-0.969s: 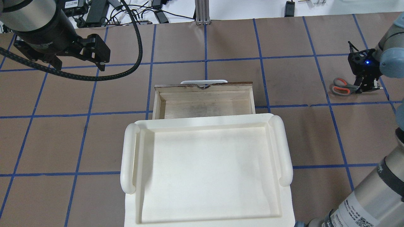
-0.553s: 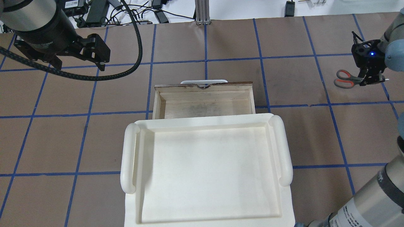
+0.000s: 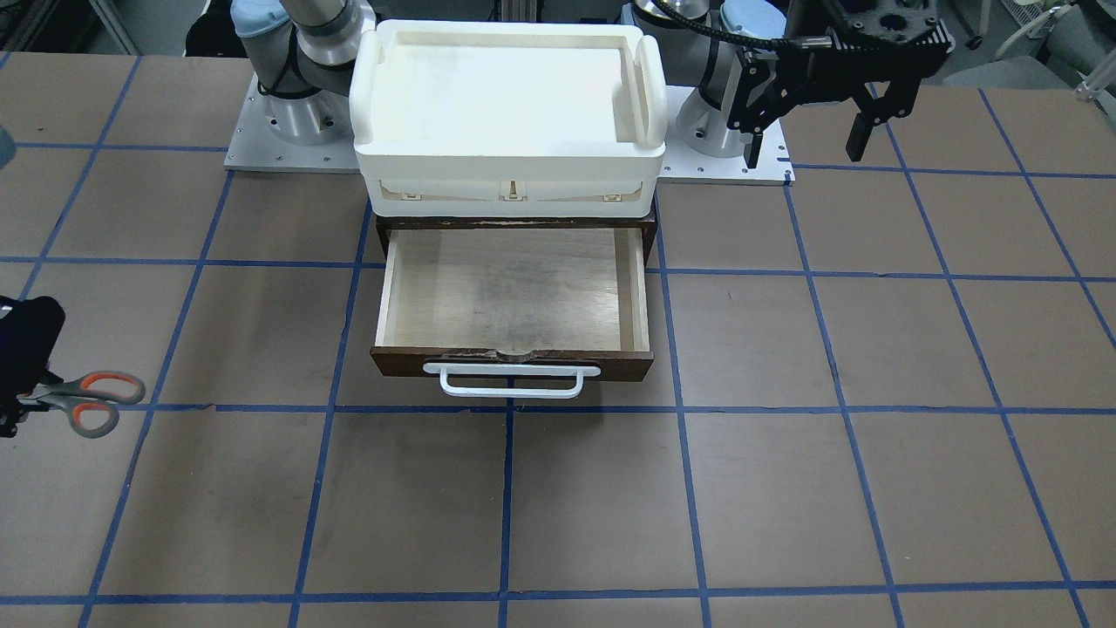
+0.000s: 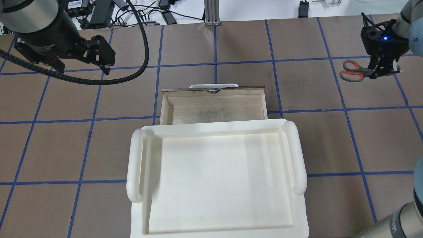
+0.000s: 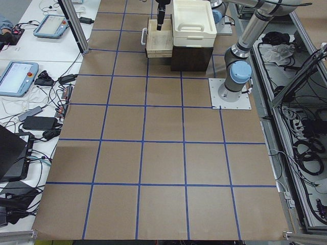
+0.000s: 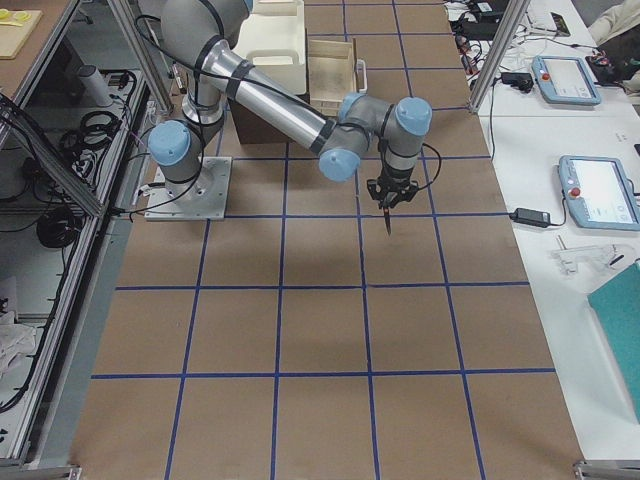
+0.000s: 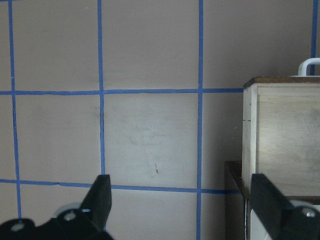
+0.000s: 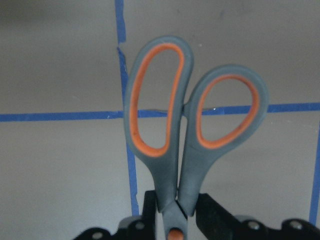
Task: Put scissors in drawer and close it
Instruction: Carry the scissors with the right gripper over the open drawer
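The scissors (image 4: 352, 70), grey handles lined orange, hang above the table at the far right, held by their blades. My right gripper (image 4: 380, 71) is shut on them. The right wrist view shows the handles (image 8: 185, 135) sticking out from between the fingers. In the front view the scissors (image 3: 91, 401) are at the left edge. The dark brown drawer (image 4: 214, 114) stands pulled open and empty at the middle, its white bar handle (image 3: 510, 384) at the front. My left gripper (image 4: 82, 67) is open and empty, high at the far left, with the drawer's side (image 7: 280, 135) to its right.
A large white plastic tray (image 4: 135, 165) sits on top of the dark cabinet (image 3: 649, 231), above the drawer. Blue tape lines grid the brown table. Cables and power bricks (image 4: 99, 13) lie beyond the far edge.
My right gripper has lifted the scissors off the table and carried them away from the robot and slightly toward the middle. The left arm and drawer have not moved.
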Motion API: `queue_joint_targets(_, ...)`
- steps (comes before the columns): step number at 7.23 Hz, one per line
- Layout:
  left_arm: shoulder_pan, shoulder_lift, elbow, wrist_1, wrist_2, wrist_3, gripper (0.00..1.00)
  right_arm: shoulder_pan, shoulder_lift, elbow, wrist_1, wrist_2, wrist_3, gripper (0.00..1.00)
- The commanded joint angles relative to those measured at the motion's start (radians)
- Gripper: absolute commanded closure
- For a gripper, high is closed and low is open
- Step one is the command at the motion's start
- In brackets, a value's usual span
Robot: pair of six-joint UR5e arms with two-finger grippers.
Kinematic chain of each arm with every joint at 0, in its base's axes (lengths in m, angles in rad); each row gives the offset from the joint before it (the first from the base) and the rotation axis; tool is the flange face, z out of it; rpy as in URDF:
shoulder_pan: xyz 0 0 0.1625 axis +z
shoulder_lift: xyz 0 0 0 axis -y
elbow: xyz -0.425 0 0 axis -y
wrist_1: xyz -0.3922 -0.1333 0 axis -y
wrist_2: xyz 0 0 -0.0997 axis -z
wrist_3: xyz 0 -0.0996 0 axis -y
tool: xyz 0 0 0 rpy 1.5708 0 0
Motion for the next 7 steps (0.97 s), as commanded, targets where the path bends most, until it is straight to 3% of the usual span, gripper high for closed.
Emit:
queue_joint_targets(1,0.001,0.001,0.000,0.000,0.000,0.000,0.00,0.113,-0.080,0.001,0.100,0.013,0.096,1.00)
queue_joint_targets(7,0.001,0.001,0.000,0.000,0.003,0.003,0.00,0.576,-0.116,-0.001,0.140,0.038,0.646,1.00)
